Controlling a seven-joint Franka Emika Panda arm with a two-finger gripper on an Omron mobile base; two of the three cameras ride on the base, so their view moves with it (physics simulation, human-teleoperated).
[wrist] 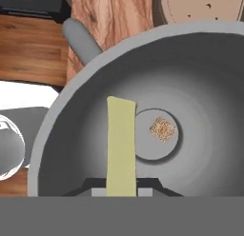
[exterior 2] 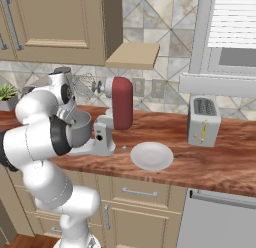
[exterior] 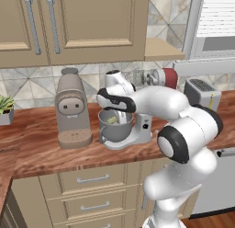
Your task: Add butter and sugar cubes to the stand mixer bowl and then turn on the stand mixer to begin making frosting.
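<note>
My gripper (wrist: 121, 190) hangs just over the grey stand mixer bowl (wrist: 62, 116) and is shut on a pale yellow stick of butter (wrist: 121, 144), which reaches down into the bowl. A brown sugar cube (wrist: 162, 129) lies on the flat bottom of the bowl, beside the butter. In the left base view, the butter (exterior: 111, 119) shows above the rim of the bowl (exterior: 114, 131). The stand mixer (exterior 2: 121, 102) has its dark red head tilted up, with the whisk (exterior 2: 85, 87) raised behind my arm.
A beige coffee machine (exterior: 71, 107) stands close to the left of the bowl. To the right of the mixer are a white plate (exterior 2: 151, 155) and a silver toaster (exterior 2: 203, 120). A potted plant (exterior: 5, 107) sits at the far left. Wall cabinets hang overhead.
</note>
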